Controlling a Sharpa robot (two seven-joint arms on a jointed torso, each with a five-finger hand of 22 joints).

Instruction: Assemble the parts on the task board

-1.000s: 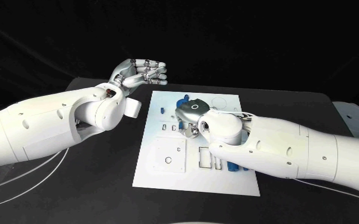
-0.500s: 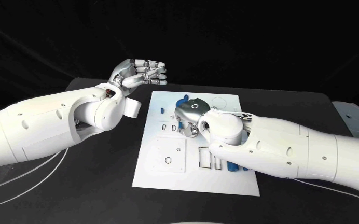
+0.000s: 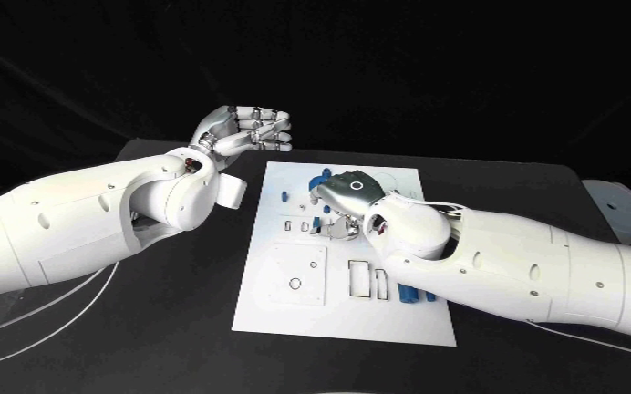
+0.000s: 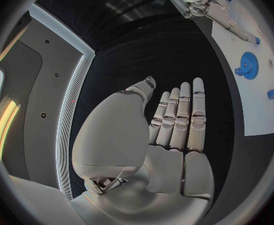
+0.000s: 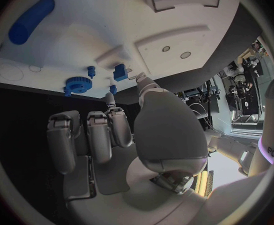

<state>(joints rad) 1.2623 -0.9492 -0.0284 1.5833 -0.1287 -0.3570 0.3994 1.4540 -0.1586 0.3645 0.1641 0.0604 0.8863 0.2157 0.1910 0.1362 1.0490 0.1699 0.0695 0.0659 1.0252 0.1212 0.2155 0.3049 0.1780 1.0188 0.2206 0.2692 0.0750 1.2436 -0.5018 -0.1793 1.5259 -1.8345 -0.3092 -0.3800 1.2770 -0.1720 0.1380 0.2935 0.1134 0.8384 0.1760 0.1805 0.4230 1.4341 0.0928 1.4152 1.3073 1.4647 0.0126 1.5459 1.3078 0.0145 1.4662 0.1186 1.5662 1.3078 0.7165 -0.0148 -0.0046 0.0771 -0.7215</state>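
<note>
The white task board (image 3: 303, 314) lies in the middle of the black table. My right hand (image 3: 346, 193) hovers low over its far half, fingers pointing down and holding nothing. In the right wrist view its thumb tip reaches close to a small blue block (image 5: 119, 72), with a blue gear (image 5: 78, 85), a small blue peg (image 5: 91, 71) and a blue cylinder (image 5: 30, 20) on the board (image 5: 80, 40). My left hand (image 3: 250, 129) is raised off the board's far left corner, empty, fingers stretched side by side (image 4: 177, 117). The left wrist view shows the gear (image 4: 247, 63).
A raised white square plate (image 3: 298, 274) and narrow slots (image 3: 368, 280) take up the board's near half. A blue cylinder (image 3: 410, 295) lies beside my right forearm. Thin cables (image 3: 79, 298) run over the table's left side.
My right hand has risen a little over the board. The left hand has stayed where it was.
</note>
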